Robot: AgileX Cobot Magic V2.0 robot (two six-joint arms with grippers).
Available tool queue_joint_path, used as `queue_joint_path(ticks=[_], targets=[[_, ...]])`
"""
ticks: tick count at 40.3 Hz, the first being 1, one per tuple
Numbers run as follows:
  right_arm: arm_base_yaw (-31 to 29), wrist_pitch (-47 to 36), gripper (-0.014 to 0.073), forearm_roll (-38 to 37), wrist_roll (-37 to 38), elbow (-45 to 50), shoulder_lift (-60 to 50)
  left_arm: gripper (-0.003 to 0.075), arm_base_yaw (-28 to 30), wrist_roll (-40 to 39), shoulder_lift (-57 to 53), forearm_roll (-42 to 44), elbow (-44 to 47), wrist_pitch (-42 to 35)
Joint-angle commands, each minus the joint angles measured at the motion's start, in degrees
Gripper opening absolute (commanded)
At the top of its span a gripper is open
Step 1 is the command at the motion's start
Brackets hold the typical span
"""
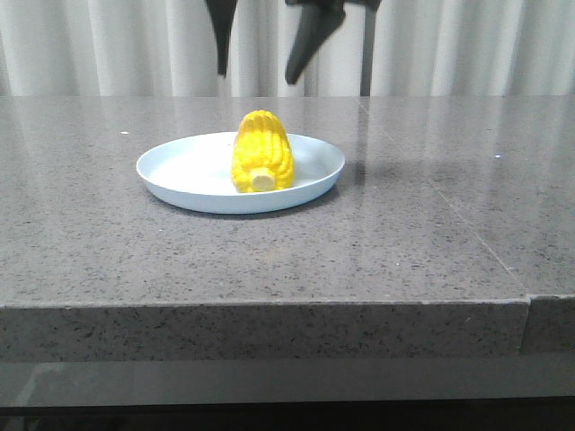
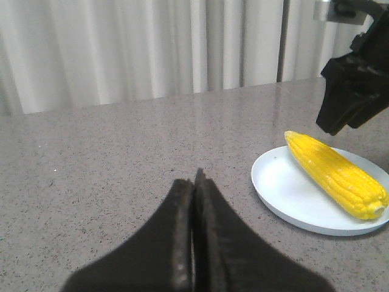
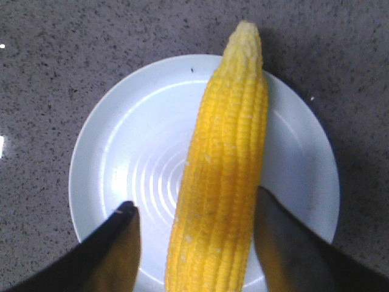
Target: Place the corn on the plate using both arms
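Corn [image 1: 262, 153] fills plate [image 1: 180, 175] right half; right claw [image 1: 260, 58] hangs directly above, fingers spread.

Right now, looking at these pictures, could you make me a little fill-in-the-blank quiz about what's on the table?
1. The corn lies on the ____.
2. The left gripper has its fingers pressed ____.
3. The right gripper hangs above the plate with its fingers ____.
4. The corn's colour is ____.

Missing words: plate; shut; open; yellow.

Right gripper [image 1: 260, 67] hangs high at far centre, fingers [image 3: 115, 249] spread wide; left gripper [image 2: 194, 182] higher w/ jaws pressed together.
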Motion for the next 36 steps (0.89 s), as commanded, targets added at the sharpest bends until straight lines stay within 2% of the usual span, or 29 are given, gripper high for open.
queue_joint_path(ticks=[1,9,15,22,29,36], targets=[[-0.7,4.1,0.0241,0.1,-2.9,-3.7,-3.9,-0.002,0.2,-0.4,0.4,0.3,-1.6,-4.3],[-3.1,6.1,-0.0064,0.2,-4.3,-3.7,-4.2,-0.002,0.2,-0.4,0.4,0.3,-1.6,-4.3],[-6.4,6.4,-0.0062,1.5,-8.4,-3.5,-5.9,-0.002,0.2,-0.4,0.4,0.3,-1.6,-4.3],[-12.9,6.5,-0.0062,8.8,-14.5,-1.4,-10.5,-0.002,0.2,-0.4,0.4,0.3,-1.6,-4.3],[-19.4,6.4,-0.0062,6.5,-16.8,5.5,-17.8,-0.002,0.2,-0.4,0.4,0.3,-1.6,-4.3],[-26.2,3.5,-0.0062,4.4,-18.0,16.6,-27.1,-0.002,0.2,-0.4,0.4,0.3,-1.6,-4.3]])
